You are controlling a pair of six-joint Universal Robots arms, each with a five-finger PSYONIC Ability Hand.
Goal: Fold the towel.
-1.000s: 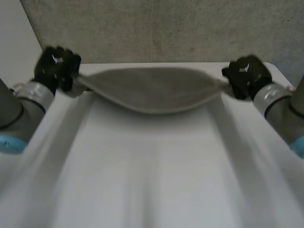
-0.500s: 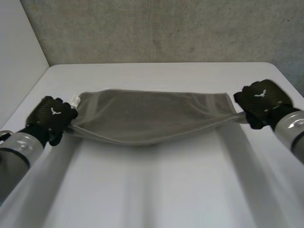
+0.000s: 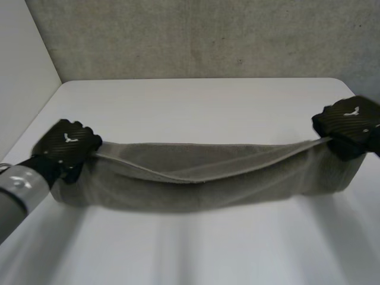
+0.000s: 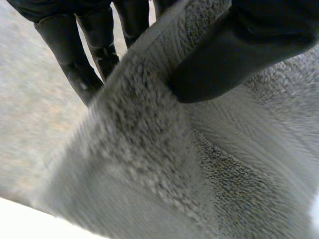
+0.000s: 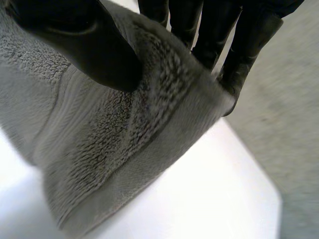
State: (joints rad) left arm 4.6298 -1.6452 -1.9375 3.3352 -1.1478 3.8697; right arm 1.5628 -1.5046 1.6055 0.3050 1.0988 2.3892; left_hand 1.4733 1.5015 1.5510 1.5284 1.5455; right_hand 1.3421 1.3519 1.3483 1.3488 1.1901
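Observation:
A grey towel (image 3: 202, 178) hangs stretched between my two hands across the near half of the white table (image 3: 202, 101), its lower fold resting on the surface. My left hand (image 3: 66, 145) is shut on the towel's left end. In the left wrist view the thumb (image 4: 234, 55) presses the fluffy towel (image 4: 149, 164) against the fingers (image 4: 79, 59) behind it. My right hand (image 3: 350, 124) is shut on the towel's right end. In the right wrist view its thumb (image 5: 94, 50) pinches the towel (image 5: 114, 144) against the fingers (image 5: 239, 45).
A speckled grey wall (image 3: 196, 35) rises behind the table's far edge. A pale wall (image 3: 24, 77) stands at the left. The table's rounded far right corner (image 3: 338, 83) is near my right hand.
Both hands have drawn the towel back from the table's far edge toward the near side and the left has come down. The towel now doubles over itself and lies on the table.

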